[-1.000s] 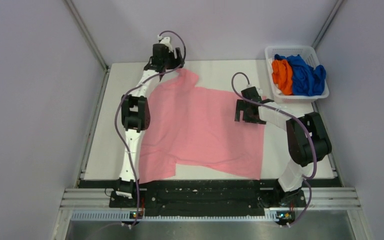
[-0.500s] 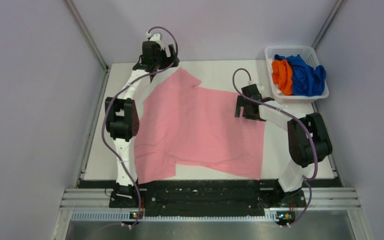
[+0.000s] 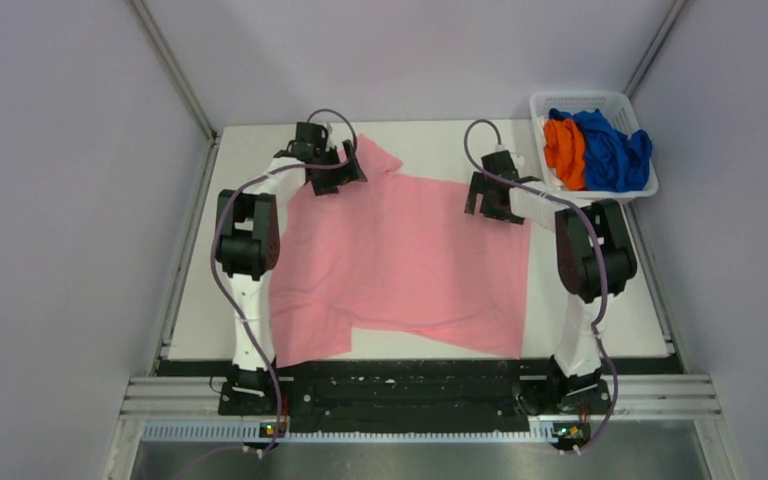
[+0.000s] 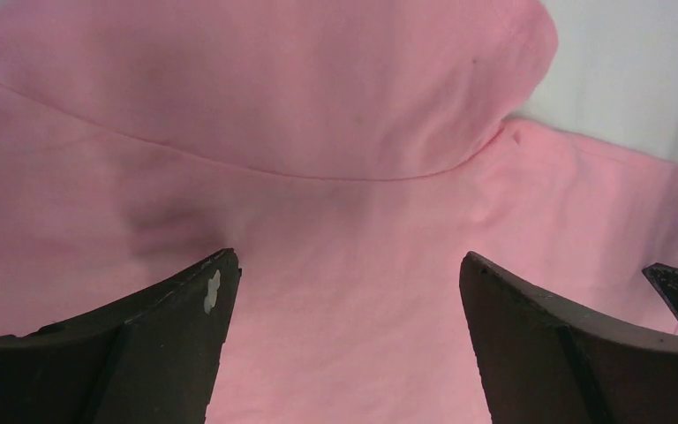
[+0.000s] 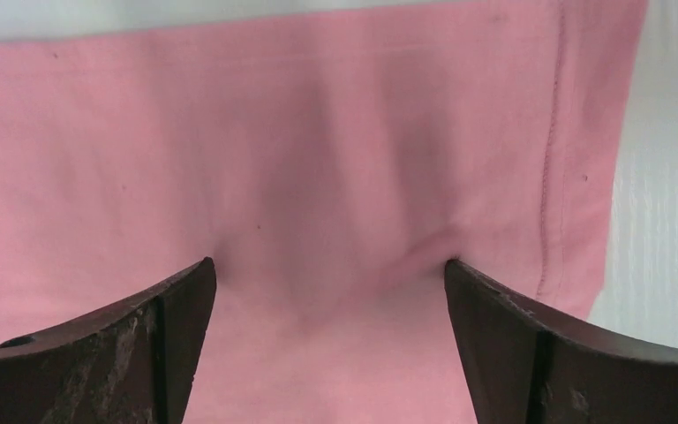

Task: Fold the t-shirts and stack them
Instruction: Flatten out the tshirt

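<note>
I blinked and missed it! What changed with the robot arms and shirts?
The left fingers opened and drew back toward the robot, over the far sleeve of the pink shirt. The right fingers edged slightly farther away, still open. The shirt stayed spread out; the orange shirt and blue shirt stayed in the basket.

White arms [image 3: 252, 330] carry black joints [image 3: 248, 235], looping purple cables [image 3: 465, 150] and dark wedge-shaped fingers [image 4: 168, 353]
</note>
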You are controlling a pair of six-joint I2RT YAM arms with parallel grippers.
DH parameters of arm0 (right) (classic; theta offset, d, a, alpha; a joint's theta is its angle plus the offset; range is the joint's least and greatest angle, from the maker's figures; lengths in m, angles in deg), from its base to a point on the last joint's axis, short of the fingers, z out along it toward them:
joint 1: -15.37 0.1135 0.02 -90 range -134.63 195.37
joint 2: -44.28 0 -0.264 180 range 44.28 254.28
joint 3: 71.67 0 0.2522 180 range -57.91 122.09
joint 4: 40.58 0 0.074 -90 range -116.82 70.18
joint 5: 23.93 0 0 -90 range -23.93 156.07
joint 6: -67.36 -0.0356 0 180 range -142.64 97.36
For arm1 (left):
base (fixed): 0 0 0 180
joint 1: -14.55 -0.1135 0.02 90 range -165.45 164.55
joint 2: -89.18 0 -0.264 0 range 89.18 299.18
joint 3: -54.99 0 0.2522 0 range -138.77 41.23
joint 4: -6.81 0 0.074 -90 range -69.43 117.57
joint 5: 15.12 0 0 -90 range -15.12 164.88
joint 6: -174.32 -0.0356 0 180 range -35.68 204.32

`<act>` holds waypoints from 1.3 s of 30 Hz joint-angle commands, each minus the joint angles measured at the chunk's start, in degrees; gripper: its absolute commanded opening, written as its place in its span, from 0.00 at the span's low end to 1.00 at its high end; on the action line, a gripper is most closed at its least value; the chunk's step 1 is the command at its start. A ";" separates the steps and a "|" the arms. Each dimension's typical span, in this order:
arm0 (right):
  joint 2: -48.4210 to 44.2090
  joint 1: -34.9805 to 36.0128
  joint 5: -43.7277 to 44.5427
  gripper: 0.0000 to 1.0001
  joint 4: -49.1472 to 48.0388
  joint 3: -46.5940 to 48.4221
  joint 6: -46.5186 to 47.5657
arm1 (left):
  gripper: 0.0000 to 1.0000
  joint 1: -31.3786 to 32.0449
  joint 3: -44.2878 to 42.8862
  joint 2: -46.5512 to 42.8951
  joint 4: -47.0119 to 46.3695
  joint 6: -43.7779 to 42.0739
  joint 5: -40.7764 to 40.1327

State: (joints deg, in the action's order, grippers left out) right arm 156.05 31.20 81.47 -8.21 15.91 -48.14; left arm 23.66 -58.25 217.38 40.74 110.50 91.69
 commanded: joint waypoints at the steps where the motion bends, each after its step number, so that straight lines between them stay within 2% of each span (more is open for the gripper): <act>1: 4.71 -1.91 -3.59 0.99 -0.52 4.89 -0.44 | 0.99 -1.96 -4.31 2.30 4.19 3.25 -2.91; 9: 14.31 -4.14 -7.45 0.99 1.14 15.10 1.55 | 0.99 -6.01 -12.51 12.23 5.68 14.33 2.84; 14: 20.65 -5.21 -7.69 0.99 3.23 25.49 2.84 | 0.99 -6.89 -27.00 20.79 9.92 18.32 2.01; 17: 23.74 -6.20 -7.96 0.99 4.11 30.91 4.27 | 0.99 -7.88 -31.84 23.57 6.98 21.61 2.26; 22: 27.62 -7.04 -10.44 0.99 6.23 40.67 7.72 | 0.99 -9.50 -35.15 24.23 -3.10 25.20 5.44; 27: 22.93 -6.73 -11.70 0.99 6.09 42.18 9.66 | 0.99 -9.95 -36.19 18.06 -6.90 21.63 7.41; 29: 18.44 -6.34 -10.92 0.99 5.42 38.74 10.20 | 0.99 -9.61 -34.04 13.15 -4.50 17.90 5.90; 32: 9.73 -5.11 -10.17 0.99 2.94 29.44 10.99 | 0.99 -9.36 -24.02 2.51 -2.26 13.36 4.42; 36: -2.67 -2.59 -6.35 0.99 -0.10 13.31 7.67 | 0.99 -6.55 -3.83 -13.49 2.56 8.83 -1.59; 39: -11.97 -1.42 -3.89 0.99 -0.88 1.09 1.21 | 0.99 -4.14 10.58 -24.39 6.95 7.83 -10.29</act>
State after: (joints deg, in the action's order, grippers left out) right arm 156.05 27.66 73.71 -5.92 26.60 -40.47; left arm 16.12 -60.46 208.18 42.59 123.09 91.26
